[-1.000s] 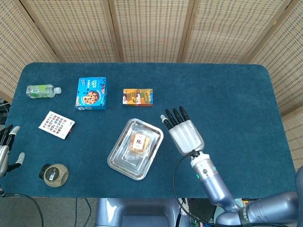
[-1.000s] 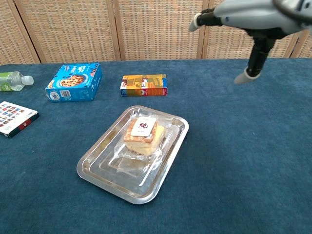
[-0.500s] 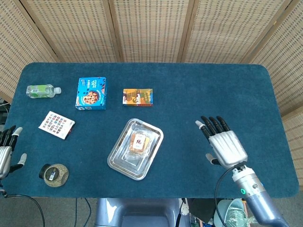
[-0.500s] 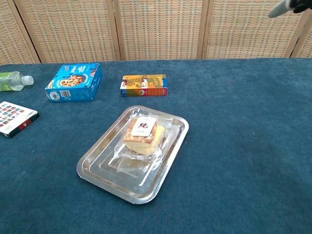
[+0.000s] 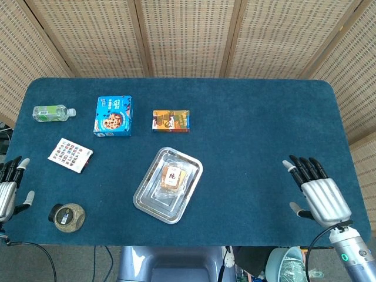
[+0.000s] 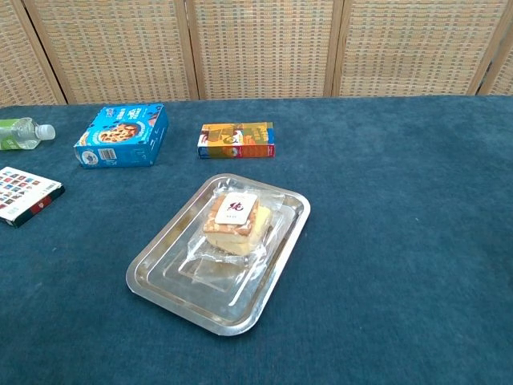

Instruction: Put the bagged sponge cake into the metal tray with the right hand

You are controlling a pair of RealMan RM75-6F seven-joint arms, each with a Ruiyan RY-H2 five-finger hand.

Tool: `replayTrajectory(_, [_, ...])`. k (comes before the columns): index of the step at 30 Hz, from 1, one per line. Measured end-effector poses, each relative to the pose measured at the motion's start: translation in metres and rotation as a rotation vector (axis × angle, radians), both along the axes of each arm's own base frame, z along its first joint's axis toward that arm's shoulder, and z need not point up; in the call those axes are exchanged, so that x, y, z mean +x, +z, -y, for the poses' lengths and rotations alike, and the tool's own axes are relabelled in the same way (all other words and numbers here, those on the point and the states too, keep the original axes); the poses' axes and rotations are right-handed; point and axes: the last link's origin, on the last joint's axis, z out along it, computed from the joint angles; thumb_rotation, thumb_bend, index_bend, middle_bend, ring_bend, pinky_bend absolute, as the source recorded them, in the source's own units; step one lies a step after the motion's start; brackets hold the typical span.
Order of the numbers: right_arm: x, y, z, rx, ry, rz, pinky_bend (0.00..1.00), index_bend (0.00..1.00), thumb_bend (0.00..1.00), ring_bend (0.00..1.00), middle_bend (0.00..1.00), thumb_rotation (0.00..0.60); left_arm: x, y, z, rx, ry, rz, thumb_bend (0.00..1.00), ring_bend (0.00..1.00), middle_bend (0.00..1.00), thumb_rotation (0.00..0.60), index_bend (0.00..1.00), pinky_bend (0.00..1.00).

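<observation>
The bagged sponge cake (image 5: 171,176) (image 6: 236,219), in clear wrap with a white label, lies inside the metal tray (image 5: 148,202) (image 6: 168,293) at the table's middle front. My right hand (image 5: 317,192) hovers at the table's front right corner, far from the tray, fingers spread and holding nothing. My left hand (image 5: 8,188) shows at the front left edge, fingers apart and empty. The chest view shows neither hand.
A blue cookie box (image 5: 114,116) (image 6: 122,134) and an orange box (image 5: 171,120) (image 6: 236,139) stand behind the tray. A water bottle (image 5: 53,113) lies at the far left, a patterned card pack (image 5: 70,154) below it, and a round dark tin (image 5: 66,216) near the front left.
My right hand has drawn back from beside the tray to the front right corner and left the chest view. The cake stays in the tray. The left hand shifted only slightly.
</observation>
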Motion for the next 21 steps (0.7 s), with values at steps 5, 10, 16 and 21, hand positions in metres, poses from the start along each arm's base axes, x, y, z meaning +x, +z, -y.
replayTrajectory(5, [-0.028,0.007,-0.008,-0.040,-0.046,-0.003,0.00,0.00,0.27,0.00,0.00,0.600,0.001,-0.002,0.000,-0.003,-0.004,-0.010,0.42,0.00,0.00,0.600,0.00,0.00])
replayTrajectory(10, [-0.038,0.014,-0.010,-0.078,-0.059,0.002,0.00,0.00,0.27,0.00,0.00,0.600,0.003,-0.001,0.000,0.002,-0.006,-0.009,0.42,0.00,0.00,0.600,0.00,0.00])
replayTrajectory(16, [-0.047,0.021,-0.015,-0.138,-0.071,0.013,0.00,0.00,0.27,0.00,0.00,0.600,0.003,0.000,0.001,0.005,-0.009,-0.008,0.42,0.00,0.00,0.600,0.00,0.00])
replayTrajectory(21, [-0.059,0.020,-0.017,-0.153,-0.100,0.032,0.00,0.00,0.27,0.00,0.00,0.600,0.003,0.001,0.001,0.008,-0.011,-0.010,0.42,0.00,0.00,0.600,0.00,0.00])
